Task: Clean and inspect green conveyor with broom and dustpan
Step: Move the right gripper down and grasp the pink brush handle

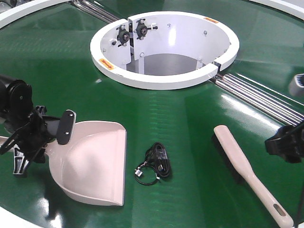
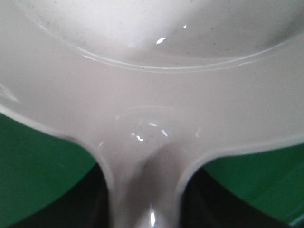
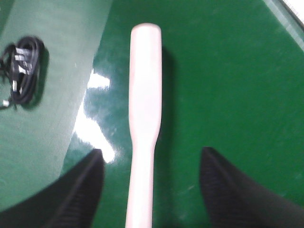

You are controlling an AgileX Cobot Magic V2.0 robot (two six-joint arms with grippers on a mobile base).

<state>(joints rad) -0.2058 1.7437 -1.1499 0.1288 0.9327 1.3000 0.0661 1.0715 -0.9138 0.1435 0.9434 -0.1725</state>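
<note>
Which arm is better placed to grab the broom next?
Right. The right gripper, open, hangs near the broom with fingers not yet around its handle; the left gripper holds the dustpan.

On green conveyor [image 1: 190, 123]: dustpan [image 1: 95, 161] left, cable bundle [image 1: 156, 164] middle, broom [image 1: 247, 173] right; ring housing [image 1: 164, 81] behind.

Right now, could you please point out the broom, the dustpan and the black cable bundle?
broom [image 1: 232, 149], front view, brush back
dustpan [image 1: 95, 161], front view, scoop floor
black cable bundle [image 1: 160, 160], front view, coil middle
</note>
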